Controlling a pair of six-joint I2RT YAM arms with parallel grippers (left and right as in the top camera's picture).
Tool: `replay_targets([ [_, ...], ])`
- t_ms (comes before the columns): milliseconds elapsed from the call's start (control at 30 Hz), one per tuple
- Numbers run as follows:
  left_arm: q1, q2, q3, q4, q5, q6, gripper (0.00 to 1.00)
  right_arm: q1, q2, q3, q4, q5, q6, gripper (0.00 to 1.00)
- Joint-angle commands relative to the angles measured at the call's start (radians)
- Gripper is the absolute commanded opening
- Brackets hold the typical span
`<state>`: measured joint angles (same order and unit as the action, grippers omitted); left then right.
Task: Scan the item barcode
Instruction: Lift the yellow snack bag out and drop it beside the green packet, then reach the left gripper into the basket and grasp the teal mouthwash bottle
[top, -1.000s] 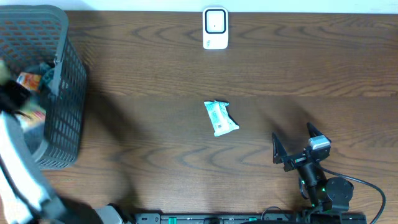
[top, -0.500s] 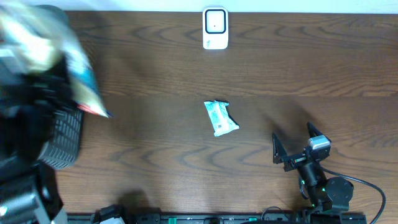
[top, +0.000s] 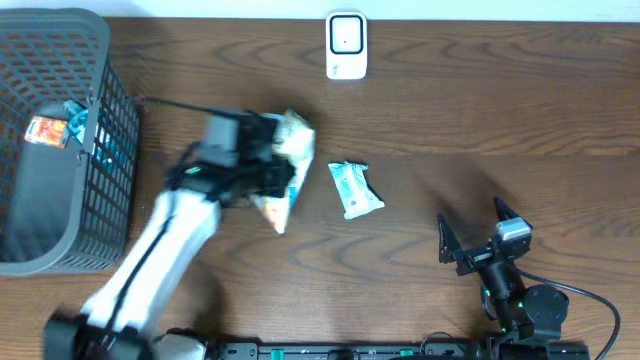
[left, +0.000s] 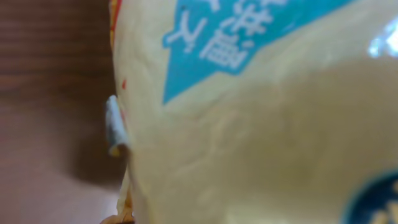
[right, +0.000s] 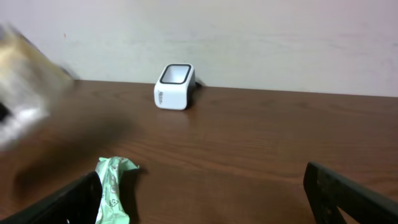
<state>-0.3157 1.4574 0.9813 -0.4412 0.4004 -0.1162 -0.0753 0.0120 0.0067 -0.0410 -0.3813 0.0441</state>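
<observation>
Table (top: 500, 120): dark brown wood with a wavy grain; it carries everything here.
Snack bag (top: 292, 152): a puffy, glossy film pouch, cream-yellow with a light blue printed patch. It is blurred in the overhead view and sits left of the table's centre, near the teal wrapper. In the left wrist view the snack bag (left: 261, 137) fills almost the whole frame, its smooth skin faintly creased.
Left gripper (top: 266, 168): closed tight on the snack bag. The fingers themselves are smeared overhead and hidden behind the pouch in the wrist view.
Barcode scanner (top: 346, 45): a small white box with rounded corners and a dark window, at the middle of the far edge, well apart from the snack bag. From the right wrist it shows as a squat white block (right: 174, 86).
Teal wrapper (top: 354, 189): a flat, crinkled teal-and-white packet with pinched ends, lying near the table's centre.
Right gripper (top: 474, 228): black angular fingers spread wide with nothing between them, near the near right corner.
Basket (top: 110, 150): grey plastic lattice with slotted walls, at the far left corner.
Orange packet (top: 45, 131): a small item lying inside the basket.
</observation>
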Motion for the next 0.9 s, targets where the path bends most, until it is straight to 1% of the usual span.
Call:
replay_targets([
  [0, -0.079, 0.120, 0.006, 0.055, -0.245, -0.134, 0.07, 0.005, -0.003, -0.001, -0.005, 0.006, -0.008, 0.99],
  [67, -0.119, 0.201, 0.006, 0.093, -0.314, -0.159, 0.07, 0.005, -0.003, -0.001, -0.005, 0.006, -0.008, 0.99],
  [167, -0.154, 0.254, 0.014, 0.126, -0.327, -0.159, 0.07, 0.005, -0.003, -0.001, -0.005, 0.006, -0.008, 0.99],
  [200, -0.161, 0.253, 0.024, 0.125, -0.328, -0.159, 0.27, 0.005, -0.003, -0.001, -0.005, 0.006, -0.008, 0.99],
  [267, -0.164, 0.222, 0.054, 0.108, -0.336, -0.159, 0.84, 0.005, -0.003, -0.001, -0.005, 0.006, -0.008, 0.99],
  [300, -0.163, 0.197, 0.076, 0.090, -0.351, -0.159, 0.99, 0.005, -0.003, -0.001, -0.005, 0.006, -0.008, 0.99],
  [333, -0.161, 0.162, 0.105, 0.067, -0.376, -0.158, 0.98, 0.005, -0.003, -0.001, -0.005, 0.006, -0.008, 0.99],
  [433, -0.156, 0.051, 0.190, 0.014, -0.470, -0.130, 0.98, 0.005, -0.003, -0.001, -0.005, 0.006, -0.008, 0.99],
  [567, -0.149, -0.115, 0.301, -0.003, -0.624, -0.040, 0.98, 0.005, -0.003, -0.001, -0.005, 0.006, -0.008, 0.99],
  [700, -0.115, -0.281, 0.364, 0.056, -0.892, 0.071, 0.98, 0.005, -0.003, -0.001, -0.005, 0.006, -0.008, 0.99],
  [767, -0.064, -0.343, 0.364, 0.119, -1.074, 0.085, 0.98, 0.005, -0.003, -0.001, -0.005, 0.006, -0.008, 0.99],
  [800, -0.022, -0.364, 0.364, 0.142, -1.135, 0.083, 0.98, 0.005, -0.003, -0.001, -0.005, 0.006, -0.008, 0.99],
  [833, 0.037, -0.377, 0.364, 0.154, -1.159, 0.069, 0.98, 0.005, -0.003, -0.001, -0.005, 0.006, -0.008, 0.99],
  [867, 0.122, -0.385, 0.364, 0.153, -1.145, 0.042, 0.98, 0.005, -0.003, -0.001, -0.005, 0.006, -0.008, 0.99],
])
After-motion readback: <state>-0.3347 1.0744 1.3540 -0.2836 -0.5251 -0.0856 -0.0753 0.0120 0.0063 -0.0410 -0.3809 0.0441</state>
